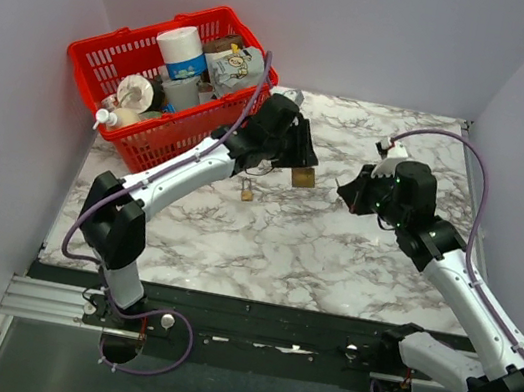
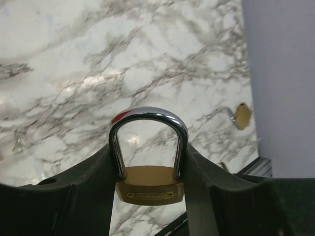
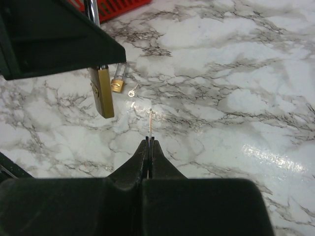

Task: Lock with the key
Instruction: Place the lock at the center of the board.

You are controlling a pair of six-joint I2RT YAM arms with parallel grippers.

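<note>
Nearest the lens in the top view: black arm bases (image 1: 123,309) bolted along the near edge. Farther in, left claw (image 1: 298,165) stretched over the white-and-grey marble tabletop (image 1: 332,259), pinching a brass padlock with a silver shackle (image 1: 303,176) and holding it clear of the surface. Right claw (image 1: 353,198) just to the right of it, facing it; cannot tell from up here what sits in its grip. Second, smaller brass padlock (image 1: 246,191) lying on the tabletop near the left claw. Red plastic basket (image 1: 127,66) packed with bottles and packets at the far left corner.

Left wrist view: left claw (image 2: 149,155) clamped on the brass padlock (image 2: 150,186), black fingers (image 2: 83,196) pressing the shackle legs from both sides, shackle upright with both legs running down to the body. Smaller brass padlock (image 2: 241,115) flat on the tabletop (image 2: 74,59) at the far right, close to the grey wall.

Right wrist view: right claw (image 3: 149,143) pressed together on a thin silver key (image 3: 149,123), seen edge-on, blade pointing away from the camera. Brass padlock (image 3: 103,96) hanging from the left claw (image 3: 96,61) at upper left, near the key tip but not touching it. Beyond, on the tabletop (image 3: 236,98), smaller brass padlock (image 3: 117,84) with a small loose silver key (image 3: 133,90) just beside it. Red plastic basket (image 3: 118,6) at the top edge.
</note>
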